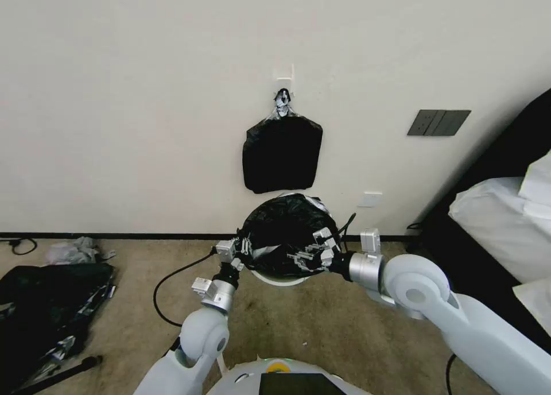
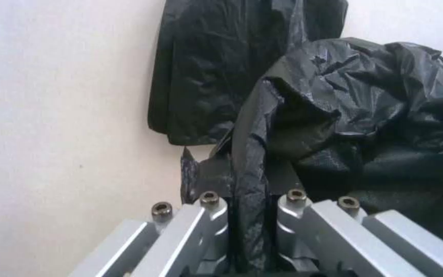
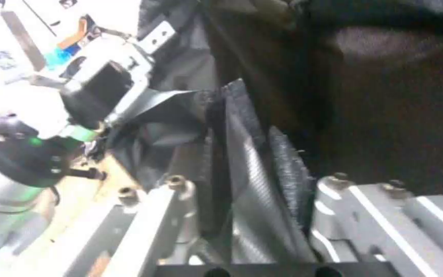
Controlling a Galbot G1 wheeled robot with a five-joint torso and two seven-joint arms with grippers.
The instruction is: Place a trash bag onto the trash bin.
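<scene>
One bag (image 1: 287, 228) sits in the mouth of the bin (image 1: 279, 279), which stands on the carpet against the wall; its black film lines the opening, which shows as a dark hollow, and a strip of cream rim shows bare at the front. By my judgement the job is about half done: the bag is spread open in the hollow and over the back of the rim, and held by both claws, but its front has yet to be pulled over the rim. Left claw (image 1: 244, 247) is at the bag's left edge, and the left wrist view shows it (image 2: 250, 246) closed tight on a twisted fold of film running between its jaws. Right claw (image 1: 313, 251) reaches in from the right over the front middle of the mouth, and the right wrist view shows it (image 3: 255, 215) with a pleat of film standing between jaws set narrowly apart, so it looks to be pinching the film too. Above the bin a flat bundle (image 1: 281, 154) of black bags hangs from a wall hook. A dark heap (image 1: 49, 309) lies on the carpet far to the left. No brand, label or writing can be read anywhere.
</scene>
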